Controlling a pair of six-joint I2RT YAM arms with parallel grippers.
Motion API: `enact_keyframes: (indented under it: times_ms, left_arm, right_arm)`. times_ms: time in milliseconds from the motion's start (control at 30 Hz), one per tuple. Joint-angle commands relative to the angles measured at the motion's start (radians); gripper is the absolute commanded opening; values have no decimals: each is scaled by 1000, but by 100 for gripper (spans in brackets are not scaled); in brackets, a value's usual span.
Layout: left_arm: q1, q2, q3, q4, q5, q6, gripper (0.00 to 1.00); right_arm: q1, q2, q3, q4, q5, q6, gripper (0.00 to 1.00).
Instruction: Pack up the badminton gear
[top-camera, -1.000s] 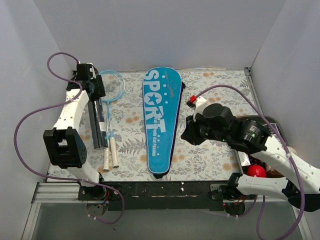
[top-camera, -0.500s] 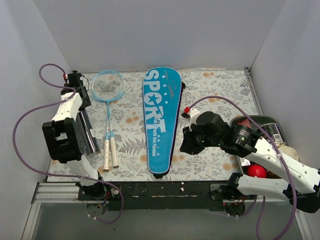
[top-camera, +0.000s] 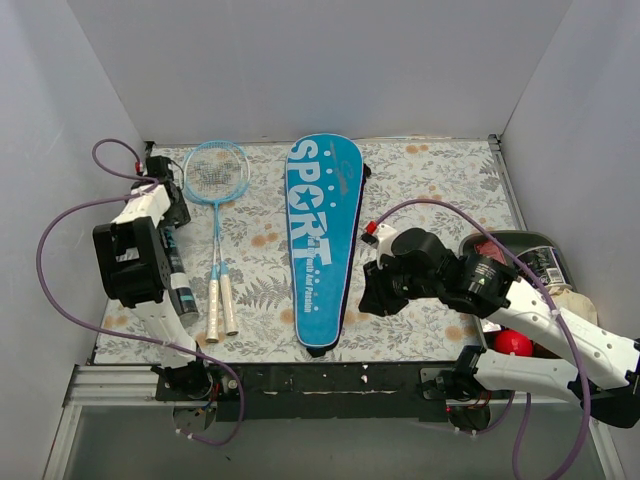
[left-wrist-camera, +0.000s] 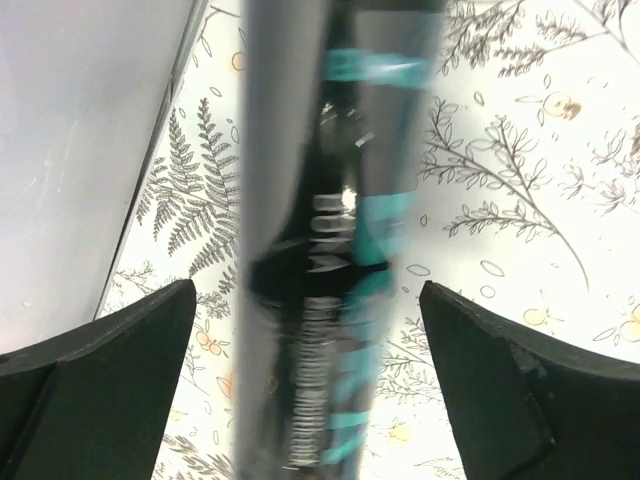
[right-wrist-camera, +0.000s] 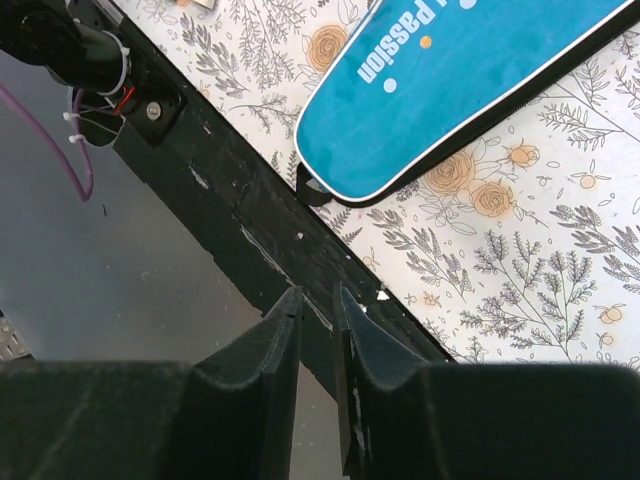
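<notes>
Left claw (left-wrist-camera: 310, 345) was wide open, straddling a black cylindrical tube with teal bands (left-wrist-camera: 320, 200). The tube ran lengthwise between the fingers (left-wrist-camera: 110, 380). Floral-print tablecloth (left-wrist-camera: 500, 150) showed in the gap on each side, and no contact was seen. The tube lay flat by the left wall. Two thin light-blue rackets with white handles (top-camera: 230, 308) lay flat, side by side, just right of that claw, heads away from the arm bases.

Right claw (right-wrist-camera: 316, 295) was only a slit open with nothing between its fingers, held above the tablecloth. Long blue racket-shaped cover lettered "SPORT" (top-camera: 320, 240) lay flat between the two claws. Its narrow end was just ahead of the right claw's tips, not touching. Red ball (top-camera: 514, 342) sat back by the right arm's base, well apart from the claw.
</notes>
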Motion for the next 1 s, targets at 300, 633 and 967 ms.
enact_keyframes:
  times_ms: [300,633,967]
  left_arm:
    - [-42,-257,134,-28,1,20,98]
    - [-408,-544,29,-44,497,-87,98]
    - [-511,-772,-307,56,583,-137,98]
  right_arm:
    - [-2,7,8,39,47,-51,30]
    - [-250,159,57,92,94,-115,47]
    - [-448,304,-43,388,-104,-11,61]
